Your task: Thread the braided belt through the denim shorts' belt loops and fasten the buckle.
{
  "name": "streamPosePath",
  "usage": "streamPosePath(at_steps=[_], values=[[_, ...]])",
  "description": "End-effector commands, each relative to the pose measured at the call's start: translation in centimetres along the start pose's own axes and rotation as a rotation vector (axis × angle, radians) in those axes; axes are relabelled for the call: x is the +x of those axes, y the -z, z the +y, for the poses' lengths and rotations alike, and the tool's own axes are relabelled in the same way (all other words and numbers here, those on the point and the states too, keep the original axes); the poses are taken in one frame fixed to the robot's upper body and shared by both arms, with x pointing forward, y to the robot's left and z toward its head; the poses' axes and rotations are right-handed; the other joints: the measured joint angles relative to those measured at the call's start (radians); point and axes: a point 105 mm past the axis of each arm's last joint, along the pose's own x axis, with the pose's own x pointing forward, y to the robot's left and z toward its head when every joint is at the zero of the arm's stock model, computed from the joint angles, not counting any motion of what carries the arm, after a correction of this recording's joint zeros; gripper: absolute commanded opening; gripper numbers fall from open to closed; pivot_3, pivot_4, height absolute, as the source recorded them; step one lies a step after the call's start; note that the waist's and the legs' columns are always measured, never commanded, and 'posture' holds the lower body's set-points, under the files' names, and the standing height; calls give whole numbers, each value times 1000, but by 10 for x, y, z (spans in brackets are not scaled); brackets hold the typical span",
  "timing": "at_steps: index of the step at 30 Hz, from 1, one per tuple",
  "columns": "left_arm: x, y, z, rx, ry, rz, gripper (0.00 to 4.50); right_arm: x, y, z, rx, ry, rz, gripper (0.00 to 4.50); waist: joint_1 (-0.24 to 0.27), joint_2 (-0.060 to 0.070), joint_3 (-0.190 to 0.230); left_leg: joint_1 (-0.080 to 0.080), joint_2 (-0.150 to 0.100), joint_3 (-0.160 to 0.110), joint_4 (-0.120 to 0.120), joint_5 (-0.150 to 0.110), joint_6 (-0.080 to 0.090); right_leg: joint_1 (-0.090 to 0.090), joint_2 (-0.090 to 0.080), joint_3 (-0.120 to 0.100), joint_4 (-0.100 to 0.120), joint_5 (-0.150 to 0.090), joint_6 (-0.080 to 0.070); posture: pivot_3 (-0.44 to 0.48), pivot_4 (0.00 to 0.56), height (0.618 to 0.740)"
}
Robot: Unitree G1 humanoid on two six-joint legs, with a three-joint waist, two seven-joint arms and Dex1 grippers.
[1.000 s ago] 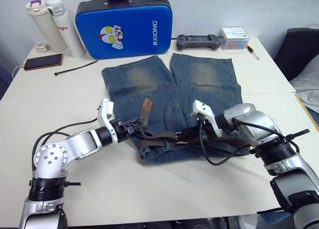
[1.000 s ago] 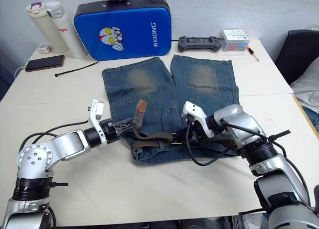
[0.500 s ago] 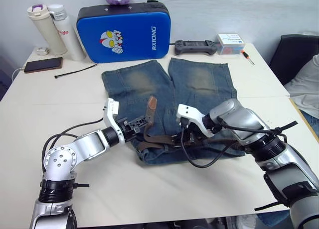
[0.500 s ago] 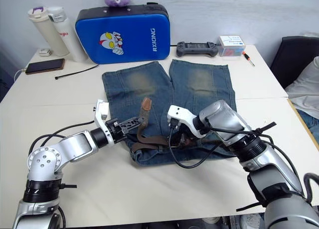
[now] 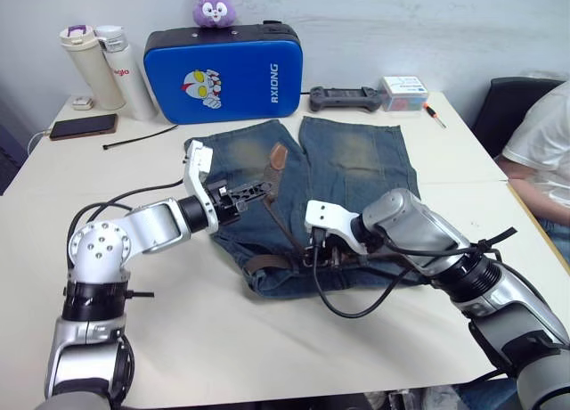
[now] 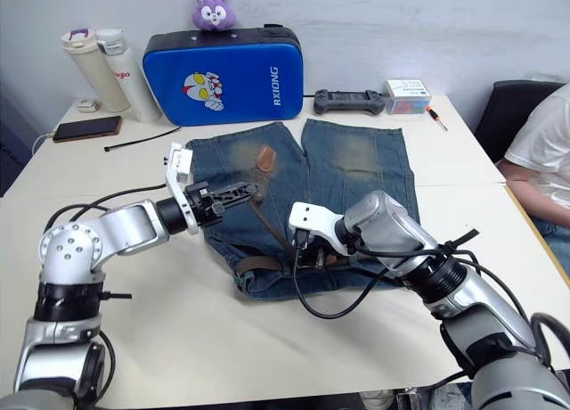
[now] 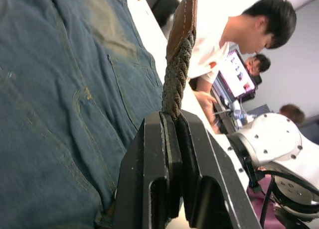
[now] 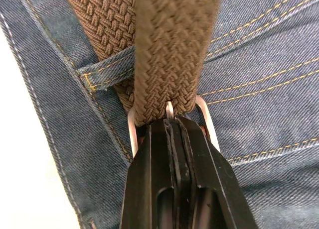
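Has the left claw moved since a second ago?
Yes. The left claw, shut on the braided belt, has carried its tip up the denim shorts, toward the blue case.

Being counted on the table (image 5: 267, 339): one pair of denim shorts (image 5: 356, 156), one braided belt (image 5: 280, 209) with one buckle (image 8: 207, 124), two bottles (image 5: 107, 67) — plus one blue padded case (image 5: 223, 71), one phone (image 5: 85, 126), one game controller (image 5: 346, 97), one plush rabbit (image 5: 209, 4) and one small box (image 5: 403, 91).
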Motion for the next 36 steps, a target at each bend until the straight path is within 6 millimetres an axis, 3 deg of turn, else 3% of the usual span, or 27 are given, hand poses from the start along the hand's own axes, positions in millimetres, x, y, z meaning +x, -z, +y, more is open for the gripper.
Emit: streamPosePath(at_steps=[1, 3, 5, 12, 20, 25, 29, 36], values=[[18, -21, -19, 46, 114, -17, 0, 41, 67, 17, 42, -3, 250, 97, -1, 1, 1, 4, 1, 0, 0, -2, 0, 5, 0, 0, -1, 0, 0, 0, 150, 740], [29, -16, -19, 60, 130, 35, 0, 43, 66, 18, 15, -2, 250, 97, -4, 2, 1, 14, 4, 0, -1, -10, 0, 14, 4, 0, -7, 0, -1, 0, 150, 740], [52, -13, -31, 89, 197, 105, 0, 47, 68, 19, -9, 6, 250, 97, -8, 0, -1, 14, 6, 0, -1, -11, -2, 16, 6, -1, -8, 1, -3, 0, 150, 740], [99, -8, -57, 125, 347, 203, 0, 55, 67, 31, -17, -11, 218, 97, -26, 0, -7, 14, 8, -1, -1, -11, -5, 17, 7, -1, -9, 1, -3, 0, 150, 740], [133, -11, -79, 194, 432, 230, 0, 58, 69, 45, -29, -44, 214, 97, -25, 7, -5, 13, 10, -1, -3, -12, -7, 15, 9, -2, -12, 1, -4, 0, 150, 740], [141, 5, -90, 211, 499, 301, 0, 58, 73, 47, -53, -54, 226, 97, -24, 8, -5, 13, 11, -1, -5, -12, -7, 16, 9, -2, -14, 2, -3, 0, 150, 740], [143, 31, -72, 200, 452, 374, 0, 55, 75, 39, -15, -14, 203, 97, -23, 9, -5, 13, 11, -1, -6, -12, -7, 16, 9, -2, -16, 2, -2, 0, 150, 740], [126, 28, -47, 166, 357, 332, 0, 27, 70, 20, 58, 69, 118, 97, -21, 13, 1, 12, 11, -1, -10, -11, -8, 15, 9, -2, -17, 3, -2, 0, 150, 740]])
